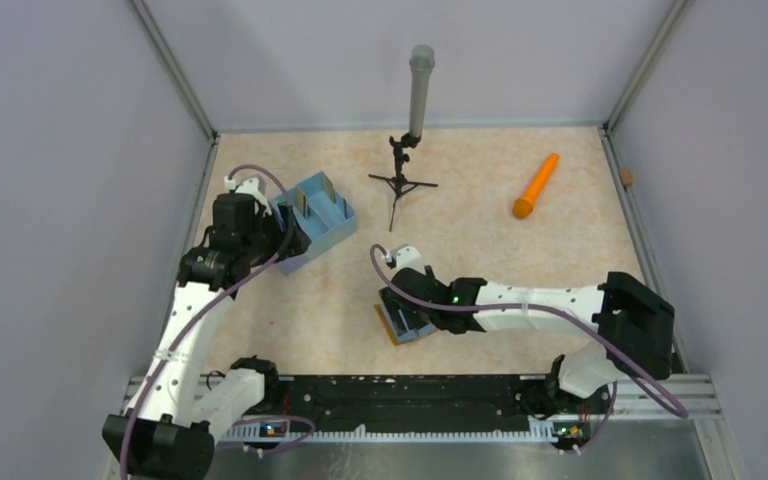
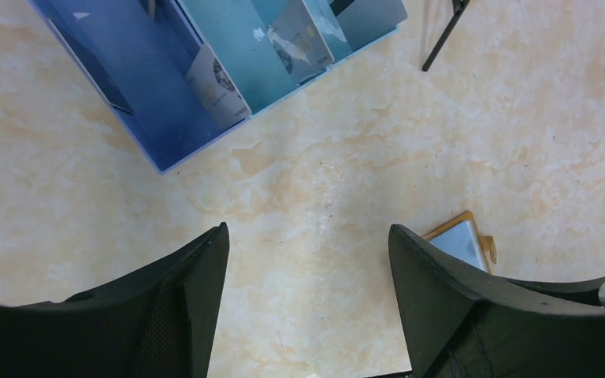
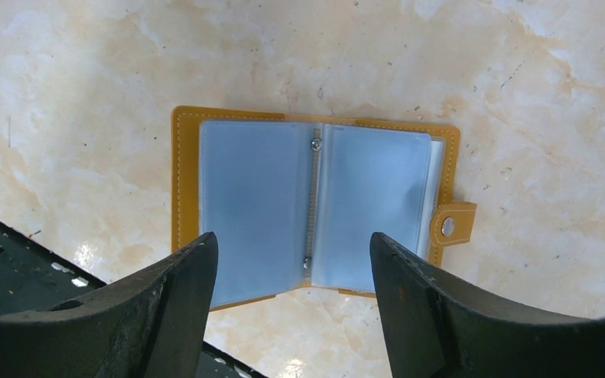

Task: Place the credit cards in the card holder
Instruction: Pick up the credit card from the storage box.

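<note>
Near edge: the card holder (image 3: 315,201) is laid open on the table (image 1: 500,240), pockets up and snap tab unfastened, directly below the right gripper (image 3: 293,244), whose fingers are spread wide and hold nothing. Further back, at left, the left gripper (image 2: 309,236) is likewise spread wide and empty, near a blue tray (image 1: 332,238). The credit cards (image 2: 219,87) are seen leaning in its compartments. Far side: a small tripod (image 1: 402,183) and an orange stick (image 1: 536,186).
</note>
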### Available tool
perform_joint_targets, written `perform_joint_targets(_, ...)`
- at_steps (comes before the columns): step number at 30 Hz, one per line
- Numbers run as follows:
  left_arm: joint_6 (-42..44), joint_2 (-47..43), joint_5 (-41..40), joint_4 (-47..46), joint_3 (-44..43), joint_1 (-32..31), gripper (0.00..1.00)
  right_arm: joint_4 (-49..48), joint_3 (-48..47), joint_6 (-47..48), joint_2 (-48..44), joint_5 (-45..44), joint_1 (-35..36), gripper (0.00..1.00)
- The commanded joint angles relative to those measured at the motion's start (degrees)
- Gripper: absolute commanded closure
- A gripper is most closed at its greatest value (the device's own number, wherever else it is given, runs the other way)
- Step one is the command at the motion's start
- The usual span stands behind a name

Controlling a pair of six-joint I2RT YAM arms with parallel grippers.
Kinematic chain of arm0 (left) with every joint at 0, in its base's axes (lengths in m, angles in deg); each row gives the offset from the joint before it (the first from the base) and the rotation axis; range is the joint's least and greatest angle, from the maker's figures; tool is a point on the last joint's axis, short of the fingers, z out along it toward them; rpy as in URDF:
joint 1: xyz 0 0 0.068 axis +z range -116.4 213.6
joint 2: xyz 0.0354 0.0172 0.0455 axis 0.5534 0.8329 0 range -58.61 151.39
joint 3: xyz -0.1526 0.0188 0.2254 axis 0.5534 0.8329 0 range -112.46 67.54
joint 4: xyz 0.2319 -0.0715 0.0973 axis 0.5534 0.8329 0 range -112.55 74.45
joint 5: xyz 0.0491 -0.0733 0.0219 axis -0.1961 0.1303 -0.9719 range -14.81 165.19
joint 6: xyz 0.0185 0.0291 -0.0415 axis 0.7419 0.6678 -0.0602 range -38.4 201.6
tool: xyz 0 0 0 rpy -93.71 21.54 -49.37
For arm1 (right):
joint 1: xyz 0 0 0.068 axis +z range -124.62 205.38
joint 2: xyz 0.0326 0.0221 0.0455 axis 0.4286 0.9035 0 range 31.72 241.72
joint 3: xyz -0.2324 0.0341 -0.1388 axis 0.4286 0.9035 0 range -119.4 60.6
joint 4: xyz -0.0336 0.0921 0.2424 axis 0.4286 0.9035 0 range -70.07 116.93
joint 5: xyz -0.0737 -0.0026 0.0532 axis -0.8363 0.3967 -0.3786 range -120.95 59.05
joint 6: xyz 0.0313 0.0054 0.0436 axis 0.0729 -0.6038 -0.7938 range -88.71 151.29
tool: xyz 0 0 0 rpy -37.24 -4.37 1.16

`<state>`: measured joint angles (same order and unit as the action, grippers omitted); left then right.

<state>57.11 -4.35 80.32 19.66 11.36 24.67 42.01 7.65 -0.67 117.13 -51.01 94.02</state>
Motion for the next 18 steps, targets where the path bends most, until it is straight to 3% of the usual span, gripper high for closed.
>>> perform_joint_targets(1, 2.9, 0.0, -0.2, 1.4, -2.5, 2.6, 0.23, -2.5, -1.2, 0.0, -3.1, 1.6, 0.6, 0.30)
perform_joint_targets(10, 5.2, -1.0, -2.3, 1.1, -2.6, 12.8, 0.21, -6.9, 0.9, 0.2, -0.6, 3.9, 0.4, 0.39)
perform_joint_targets(18, 2.9, 0.5, 0.2, -4.0, 1.4, 19.9, 0.23, -11.8, 2.6, 1.1, 3.5, 8.0, 0.4, 0.53)
